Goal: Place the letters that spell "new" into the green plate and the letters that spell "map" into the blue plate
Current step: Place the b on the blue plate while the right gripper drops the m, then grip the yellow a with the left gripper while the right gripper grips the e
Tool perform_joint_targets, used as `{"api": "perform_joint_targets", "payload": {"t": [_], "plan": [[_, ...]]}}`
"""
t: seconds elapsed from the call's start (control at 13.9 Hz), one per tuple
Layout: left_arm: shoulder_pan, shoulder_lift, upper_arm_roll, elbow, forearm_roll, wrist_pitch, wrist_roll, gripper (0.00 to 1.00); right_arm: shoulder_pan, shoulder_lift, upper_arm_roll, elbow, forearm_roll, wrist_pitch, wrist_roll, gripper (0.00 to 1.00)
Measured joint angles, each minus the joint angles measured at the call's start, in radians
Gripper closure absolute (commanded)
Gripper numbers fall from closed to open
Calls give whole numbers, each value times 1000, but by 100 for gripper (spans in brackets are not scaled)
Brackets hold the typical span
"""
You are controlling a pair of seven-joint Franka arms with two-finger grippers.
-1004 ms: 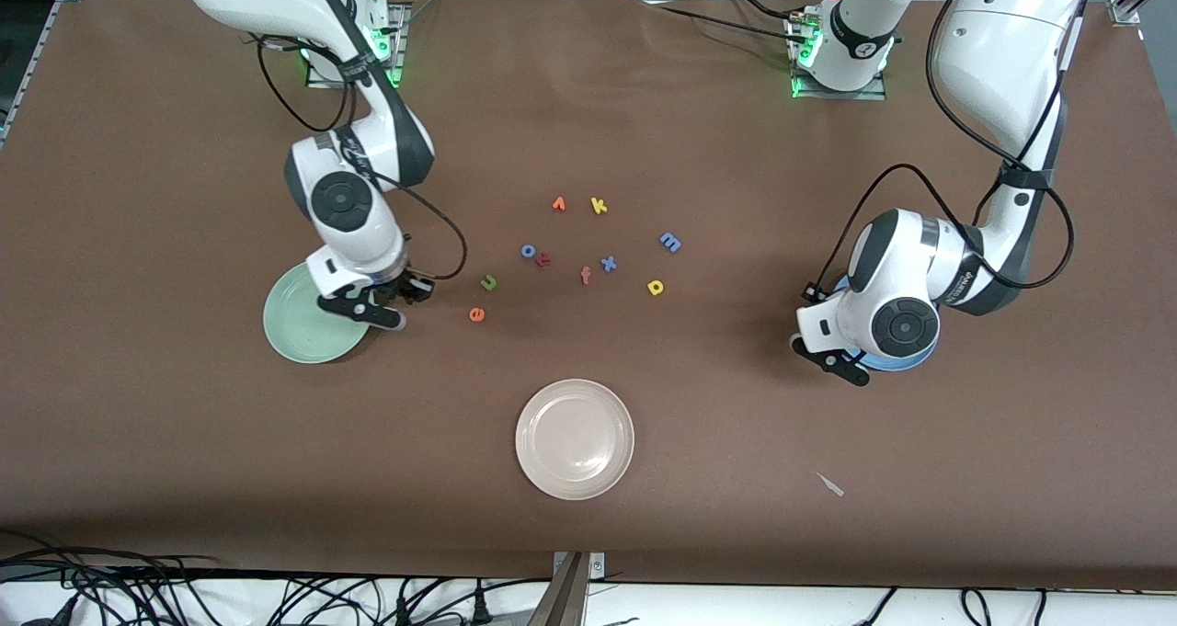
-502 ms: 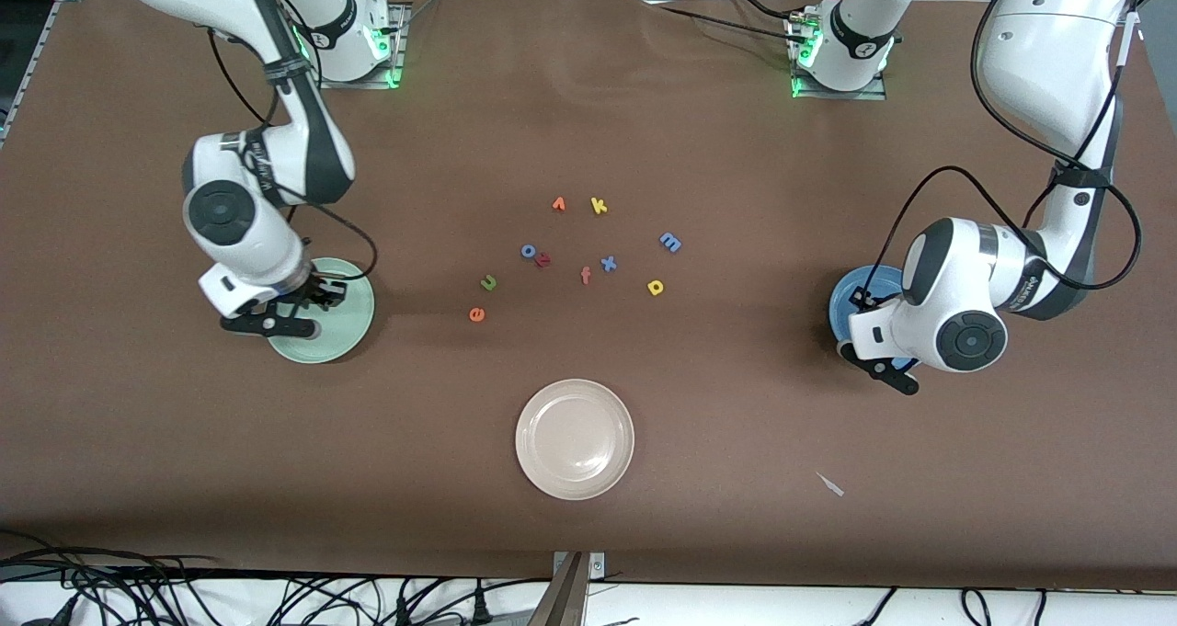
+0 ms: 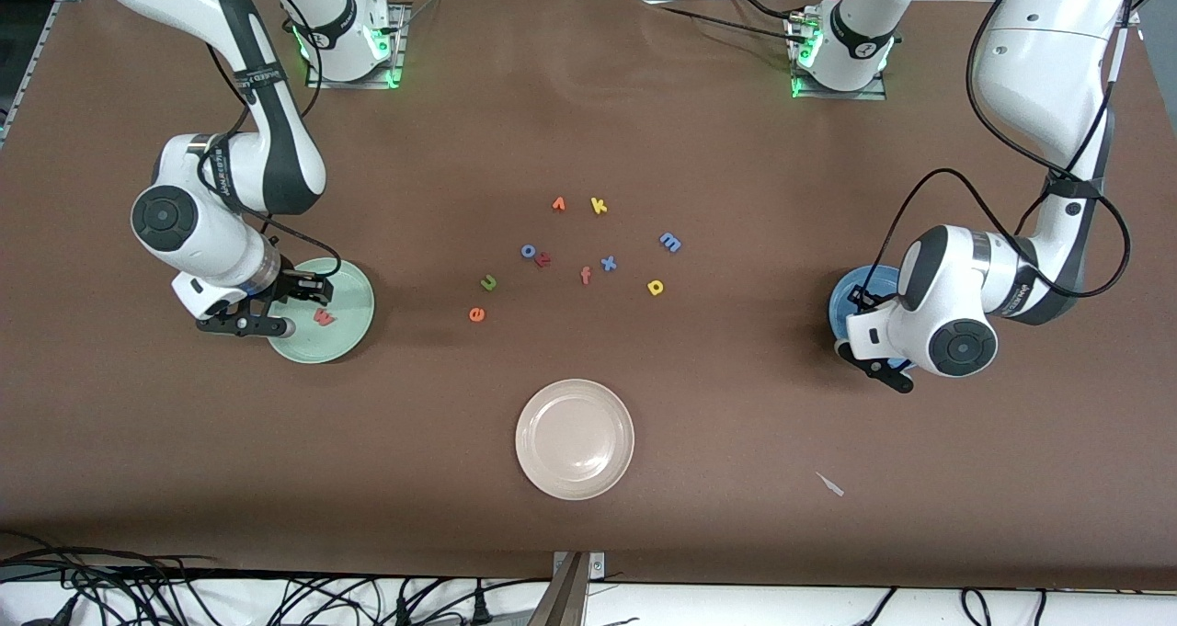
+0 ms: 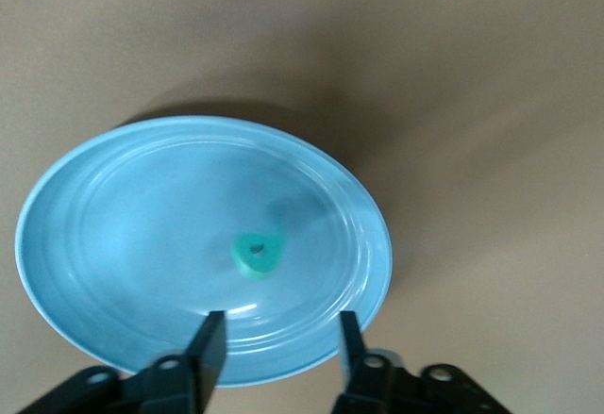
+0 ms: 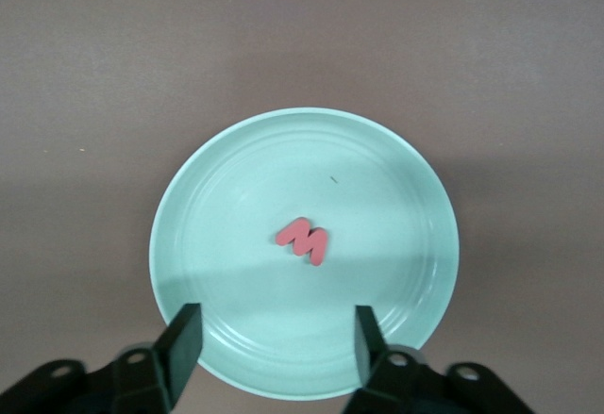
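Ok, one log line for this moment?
right gripper: open over green plate | w in it | left gripper: open over blue plate | p in it

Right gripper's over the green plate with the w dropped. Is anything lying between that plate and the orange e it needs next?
Nothing visible does. The orange e lies on bare table between the green plate and the letter cluster; the green n sits beside it, not in line. The right gripper, jaws open, hangs over the plate.

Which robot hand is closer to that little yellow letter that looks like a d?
The left gripper, open over the blue plate, is somewhat closer to the yellow letter. The right gripper, open, hangs over the green plate.
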Motion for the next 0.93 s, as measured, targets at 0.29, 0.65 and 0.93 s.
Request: {"api": "perform_joint_targets", "payload": {"t": [0.29,0.65,0.93], "plan": [[-4,-7,-42,37,-19,-13,-151,0,6,-1,70,0,5,3,146,18],[-18,-12,-192,30,-83,27,-565,0,93,16,133,45,5,6,394,12],[-22,-40,-313,-92,-83,236,-888,0,185,98,135,145,5,13,469,4]]}}
